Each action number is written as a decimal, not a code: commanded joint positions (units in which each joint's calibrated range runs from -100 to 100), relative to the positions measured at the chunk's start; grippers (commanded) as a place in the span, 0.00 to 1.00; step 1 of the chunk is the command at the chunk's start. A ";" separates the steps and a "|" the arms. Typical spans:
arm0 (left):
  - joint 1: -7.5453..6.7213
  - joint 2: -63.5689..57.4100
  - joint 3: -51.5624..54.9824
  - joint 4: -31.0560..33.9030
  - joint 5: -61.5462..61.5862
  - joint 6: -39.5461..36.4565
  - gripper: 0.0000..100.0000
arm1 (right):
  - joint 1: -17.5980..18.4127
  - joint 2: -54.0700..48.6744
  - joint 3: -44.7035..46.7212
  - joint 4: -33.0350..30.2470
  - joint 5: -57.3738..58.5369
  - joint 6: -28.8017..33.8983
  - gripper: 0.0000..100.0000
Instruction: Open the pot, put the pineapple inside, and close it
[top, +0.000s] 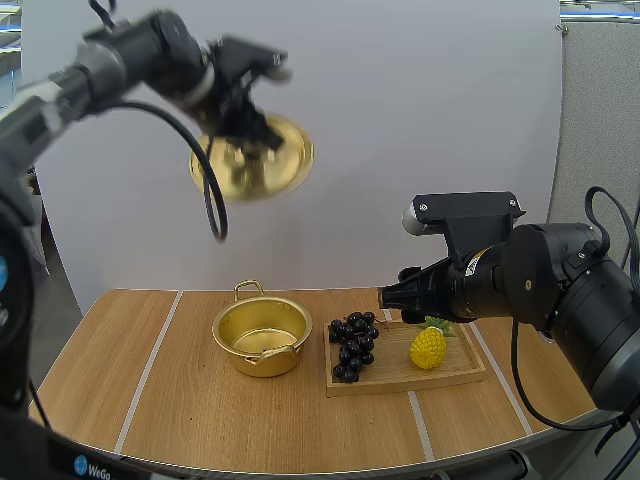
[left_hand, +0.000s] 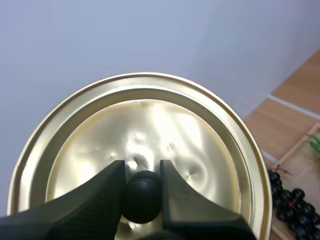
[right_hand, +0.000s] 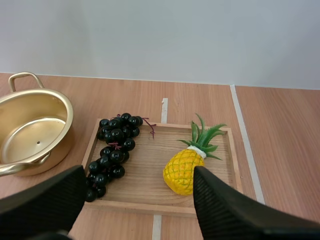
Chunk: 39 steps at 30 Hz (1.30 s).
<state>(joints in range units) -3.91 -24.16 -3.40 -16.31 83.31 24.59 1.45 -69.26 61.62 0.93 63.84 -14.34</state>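
High above the table (top: 200, 410), left gripper (left_hand: 142, 182): clenched on the black knob (left_hand: 142, 200) of the gold lid (left_hand: 150, 120), lid held aloft and tilted; right gripper (right_hand: 137, 184): fingers spread wide, grasping nothing, hovering near the wooden tray (right_hand: 150, 172); pineapple (right_hand: 185, 170): lying on the tray, apart from the grapes (right_hand: 112, 150); pot (right_hand: 30, 130): uncovered, on the table just beside the tray's grape end.

Wooden tray (top: 396, 373) on table (top: 190, 400), right of centre, long side along front edge. Bunch of dark grapes (top: 353, 346) lying in tray's left end, few berries over left rim, thin stem at back end. Table: light wood, pale seam lines running front to back.
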 joint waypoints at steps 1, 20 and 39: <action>-0.20 -3.22 -5.91 -0.15 -0.15 -1.79 0.00 | -0.19 -0.16 -0.40 -0.38 -0.51 0.12 1.00; -0.20 -7.21 -33.53 1.05 -9.33 -2.54 0.00 | -0.19 -0.16 -0.40 0.46 -0.52 0.12 1.00; -0.20 -7.21 -34.17 1.05 -9.99 -2.54 0.00 | -0.19 4.73 -0.40 -5.20 -1.98 16.54 1.00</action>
<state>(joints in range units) -3.91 -31.28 -37.14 -15.93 74.93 22.69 1.45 -66.13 61.62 -1.18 63.18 -2.65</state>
